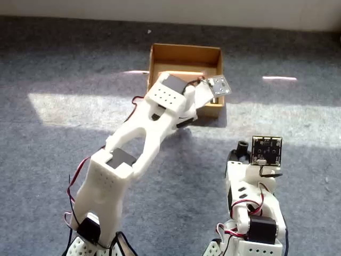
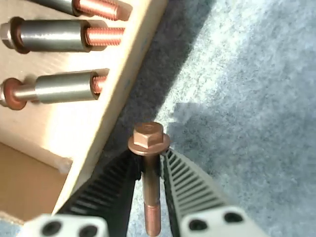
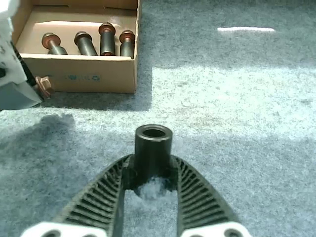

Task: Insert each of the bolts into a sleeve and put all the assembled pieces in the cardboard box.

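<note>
Four assembled pieces [image 3: 89, 43], each a copper-coloured bolt pushed through a grey sleeve, lie side by side in the cardboard box [image 3: 84, 74]. The left gripper [image 2: 150, 160] hangs just outside one wall of the box, over the grey carpet [image 3: 237, 98]. Its fingers are closed narrowly on the shank of a loose bolt [image 2: 149, 140], whose hexagonal head sticks out past the fingertips while the threaded end points back toward the wrist. The bolt sits beside the box wall, not inside the box. Nearer the arms' bases and well apart from the box, the right gripper [image 3: 150, 169] clasps a dark sleeve [image 3: 153, 145] between its fingertips. The sleeve's open bore faces away from the wrist.
</note>
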Robot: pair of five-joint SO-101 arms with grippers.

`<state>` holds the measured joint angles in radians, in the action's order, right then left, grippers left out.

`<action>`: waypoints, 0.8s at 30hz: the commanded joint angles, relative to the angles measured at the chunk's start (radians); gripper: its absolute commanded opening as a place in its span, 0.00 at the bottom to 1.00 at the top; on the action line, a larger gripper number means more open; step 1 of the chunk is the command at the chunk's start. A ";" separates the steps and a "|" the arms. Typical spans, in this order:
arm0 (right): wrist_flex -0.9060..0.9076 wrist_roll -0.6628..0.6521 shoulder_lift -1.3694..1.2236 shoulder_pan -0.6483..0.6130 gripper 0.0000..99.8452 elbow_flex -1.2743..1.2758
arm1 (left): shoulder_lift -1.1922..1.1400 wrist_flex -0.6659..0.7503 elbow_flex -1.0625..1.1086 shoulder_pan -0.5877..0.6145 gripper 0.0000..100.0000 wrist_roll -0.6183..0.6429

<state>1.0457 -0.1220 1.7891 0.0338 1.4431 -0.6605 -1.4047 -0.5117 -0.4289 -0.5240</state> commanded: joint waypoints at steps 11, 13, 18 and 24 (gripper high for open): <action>-0.028 -0.014 0.013 -0.016 0.01 -0.010 | 0.696 0.299 0.530 0.019 0.00 0.270; -0.028 -0.012 0.013 -0.016 0.01 -0.008 | 0.809 0.350 0.627 0.019 0.00 0.315; -0.025 -0.012 0.013 -0.018 0.01 -0.012 | 1.070 0.446 0.834 0.019 0.00 0.400; -0.022 -0.006 0.013 -0.068 0.01 -0.013 | 1.322 0.535 1.021 0.021 0.00 0.502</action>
<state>1.0457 -0.1220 1.7891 0.0015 1.4431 0.4810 -0.9459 0.4350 -0.4258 -0.0821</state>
